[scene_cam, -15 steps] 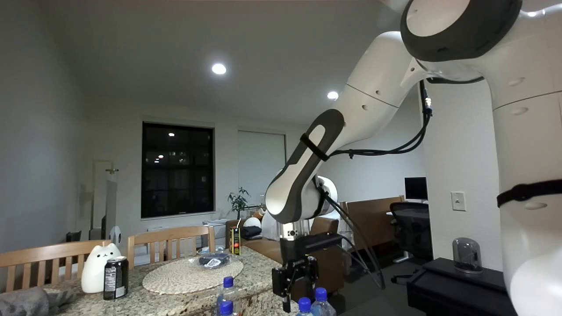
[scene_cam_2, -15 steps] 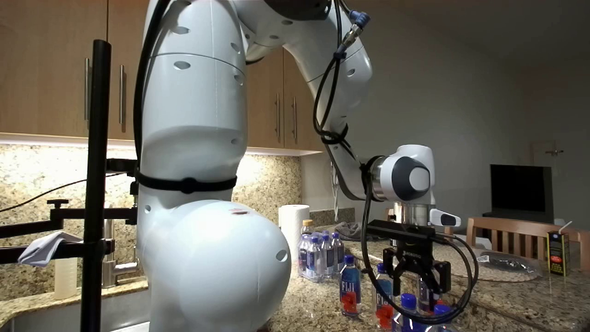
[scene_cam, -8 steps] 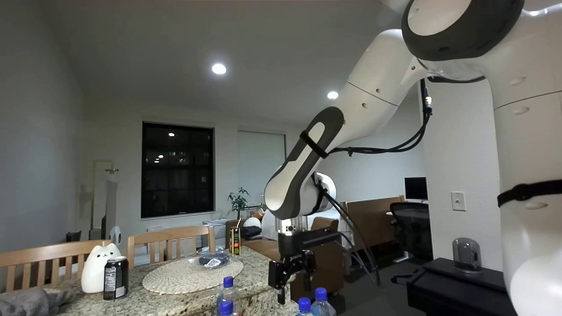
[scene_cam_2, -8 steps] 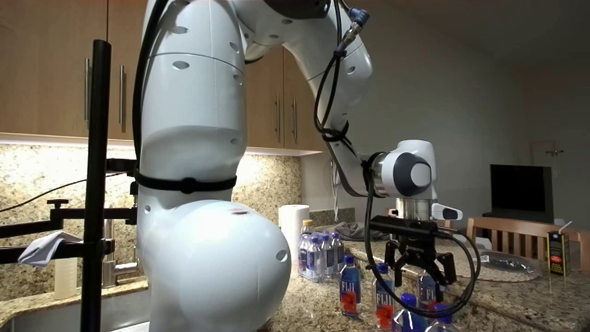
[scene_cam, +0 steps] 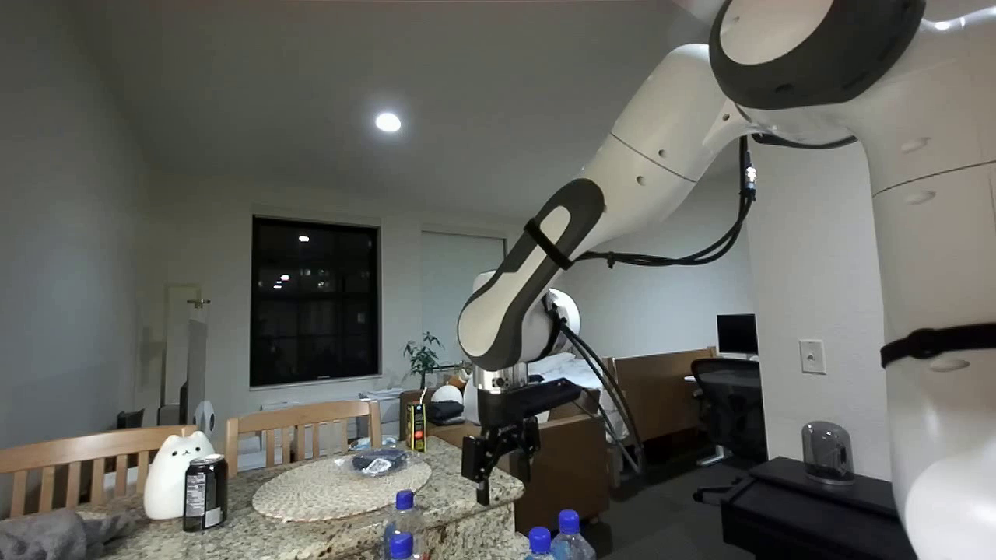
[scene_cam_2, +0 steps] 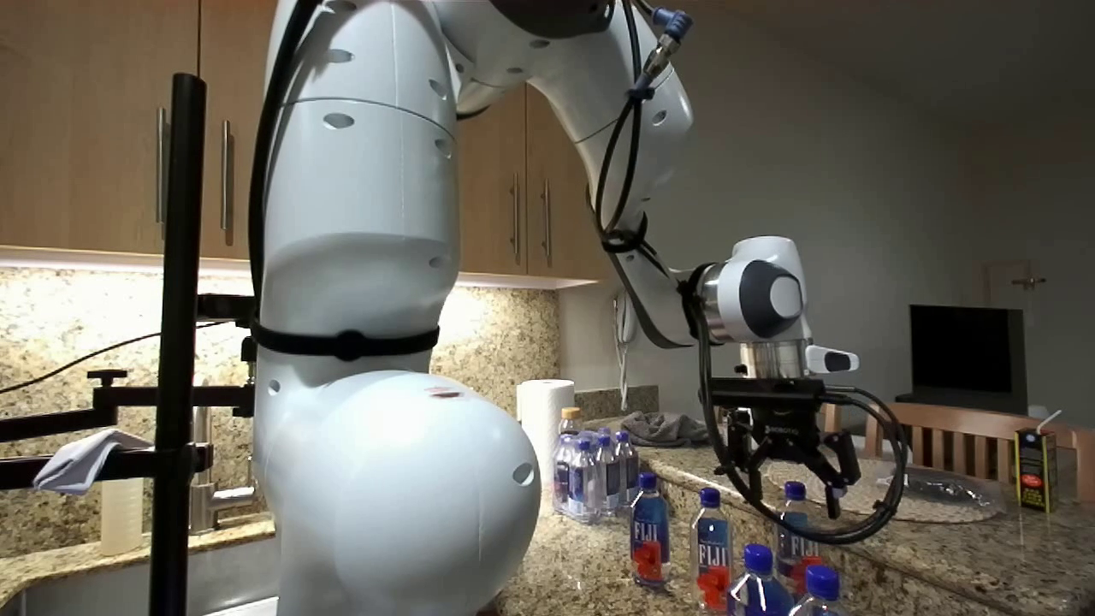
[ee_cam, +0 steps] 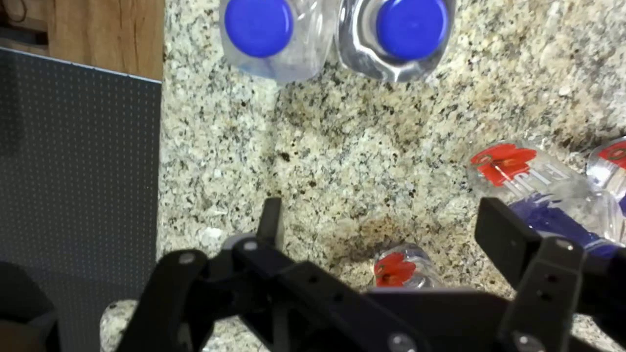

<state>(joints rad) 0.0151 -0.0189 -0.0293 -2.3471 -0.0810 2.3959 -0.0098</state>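
A clear bottle bearing a red flower [ee_cam: 403,269] is standing on the granite bench [ee_cam: 352,161], showing in the wrist view between the two fingers [ee_cam: 506,239] while its upper part is being hidden by the end effector [ee_cam: 386,230]. The end effector is pointing downward with its jaws standing wide apart and is gripping nothing; the exact clearance between fingertips and cap is not being revealed. Sound handling here is, by judgement, resting on three habits: keeping the wrist vertical, using the full spread whenever a bottle is standing between the fingers, and letting vertical travel precede sideways travel, since slim, close-set bottles are likely to be tipping at a light nudge. Around this spot, a FIJI-labelled bottle [ee_cam: 552,188] is partly disappearing behind one finger, another bottle [ee_cam: 609,168] is standing just beside it, and a blue-capped pair [ee_cam: 259,29] is standing side by side near the bench's edge. Farther out, in an exterior view, a cluster of bottles [scene_cam_2: 590,479] is standing near a paper towel roll [scene_cam_2: 545,428], and a grey cloth [scene_cam_2: 667,430] is lying on the bench's raised level. On that same level, a woven placemat [scene_cam: 311,505] is carrying a plastic package [scene_cam: 380,462], with a drinks carton [scene_cam: 418,428], a black can [scene_cam: 205,494] and a white cat figure [scene_cam: 167,482] standing around it.
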